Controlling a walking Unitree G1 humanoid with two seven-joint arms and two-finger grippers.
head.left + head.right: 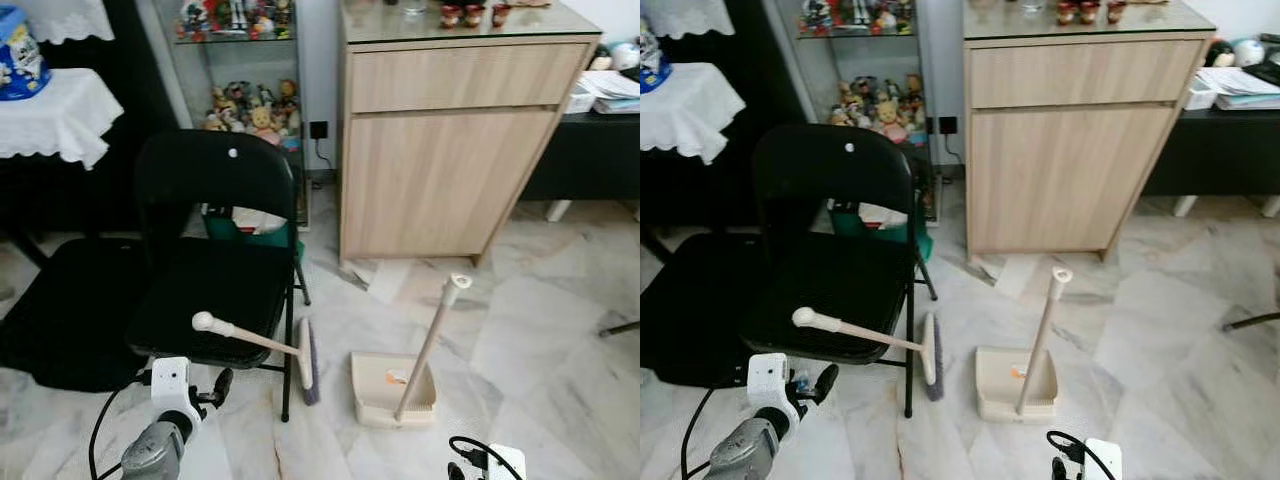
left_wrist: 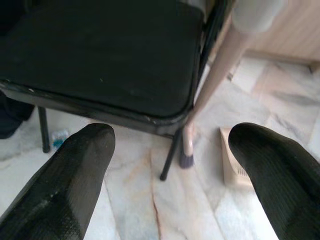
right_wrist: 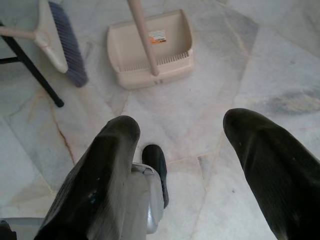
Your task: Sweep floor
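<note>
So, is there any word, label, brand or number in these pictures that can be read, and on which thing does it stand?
None can be read.
Sticker inside the dustpan: orange and white, print too small to read.
Blue package on the white tablecloth: printed design, too blurred to read.
Papers on the dark desk: too small to read.

silver arms | white wrist blocks | black cables | textured black fingers
</note>
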